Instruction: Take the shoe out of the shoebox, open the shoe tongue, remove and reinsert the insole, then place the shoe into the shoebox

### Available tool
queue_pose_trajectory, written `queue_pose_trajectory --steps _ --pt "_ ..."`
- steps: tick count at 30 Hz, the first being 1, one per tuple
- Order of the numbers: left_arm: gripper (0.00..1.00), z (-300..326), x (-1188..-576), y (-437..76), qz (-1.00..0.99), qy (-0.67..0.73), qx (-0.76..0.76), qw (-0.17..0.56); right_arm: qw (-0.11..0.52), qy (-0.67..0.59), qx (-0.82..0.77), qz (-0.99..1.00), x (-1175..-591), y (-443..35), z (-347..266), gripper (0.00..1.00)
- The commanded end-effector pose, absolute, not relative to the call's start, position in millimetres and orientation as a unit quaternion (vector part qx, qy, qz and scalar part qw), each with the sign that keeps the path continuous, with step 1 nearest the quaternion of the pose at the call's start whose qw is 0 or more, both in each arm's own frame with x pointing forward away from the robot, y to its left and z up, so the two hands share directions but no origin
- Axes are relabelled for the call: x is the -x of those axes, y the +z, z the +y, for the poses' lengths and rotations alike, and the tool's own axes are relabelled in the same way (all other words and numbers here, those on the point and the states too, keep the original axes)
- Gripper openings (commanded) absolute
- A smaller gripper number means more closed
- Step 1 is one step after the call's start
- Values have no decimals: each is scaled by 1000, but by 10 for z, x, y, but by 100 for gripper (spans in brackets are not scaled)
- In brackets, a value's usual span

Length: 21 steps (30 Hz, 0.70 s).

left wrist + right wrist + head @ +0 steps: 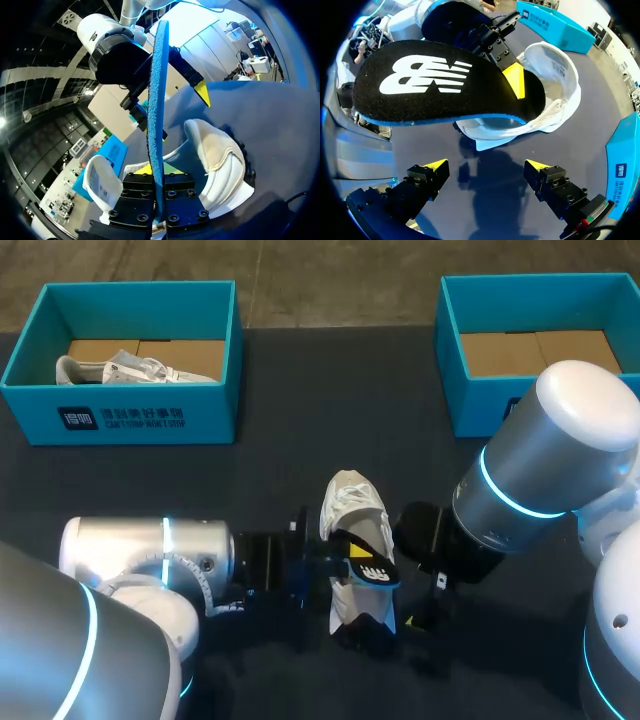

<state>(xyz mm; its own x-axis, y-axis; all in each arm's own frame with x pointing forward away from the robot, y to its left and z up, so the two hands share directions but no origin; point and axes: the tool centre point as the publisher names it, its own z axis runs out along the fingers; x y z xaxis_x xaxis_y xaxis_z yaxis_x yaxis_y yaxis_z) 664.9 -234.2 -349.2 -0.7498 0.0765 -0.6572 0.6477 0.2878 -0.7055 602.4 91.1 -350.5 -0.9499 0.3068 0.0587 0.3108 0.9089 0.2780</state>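
The white shoe is resting on the dark worktop, out of both boxes. Its tongue is folded away from the collar, so the mouth is gaping. Just above the shoe the insole is hanging with one end close over that mouth, its black printed face turned away from the left arm and its blue underside showing at the edge. The left end effector is pinching the insole flat between its fingers near one end. That thin grip is probably there to keep the rest of the length free to slide along the shoe's inside. The right end effector is spread wide and holding nothing. It is hanging just beside the shoe on the side away from the left arm, likely ready to steady the shoe or guide the insole. Whether the insole is leaving the shoe or about to go back in, I cannot tell. Well beyond the shoe, the left shoebox is holding a second pale shoe. The right shoebox, equally far off, is showing only its cardboard floor. The plain worktop between them is leaving both arms room to work.
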Motion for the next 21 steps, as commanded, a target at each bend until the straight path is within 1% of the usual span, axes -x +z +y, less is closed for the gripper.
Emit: queue_pose_trajectory --steps 1,6,7,8,10,11,21 --pt "0 -2350 -6631 -3514 760 -544 -239 264 7 -145 158 -977 -6015 -3507 902 100" --pt "0 -2353 -6581 -3484 757 -546 -242 267 7 -145 158 -977 -6015 -3507 902 100" --pt "6 -2355 -6567 -3476 756 -547 -242 266 7 -145 158 -977 -6015 -3507 902 100" --pt "18 -2357 -6553 -3467 756 -547 -242 266 7 -145 158 -977 -6015 -3507 902 100" --pt "27 -2362 -6531 -3448 755 -549 -242 265 7 -145 158 -977 -6015 -3507 902 100" --pt "30 -2365 -6522 -3439 754 -549 -243 266 7 -145 158 -977 -6015 -3507 902 100" --pt "33 -2390 -6443 -3350 747 -557 -245 270 7 -145 158 -977 -6015 -3507 902 100"
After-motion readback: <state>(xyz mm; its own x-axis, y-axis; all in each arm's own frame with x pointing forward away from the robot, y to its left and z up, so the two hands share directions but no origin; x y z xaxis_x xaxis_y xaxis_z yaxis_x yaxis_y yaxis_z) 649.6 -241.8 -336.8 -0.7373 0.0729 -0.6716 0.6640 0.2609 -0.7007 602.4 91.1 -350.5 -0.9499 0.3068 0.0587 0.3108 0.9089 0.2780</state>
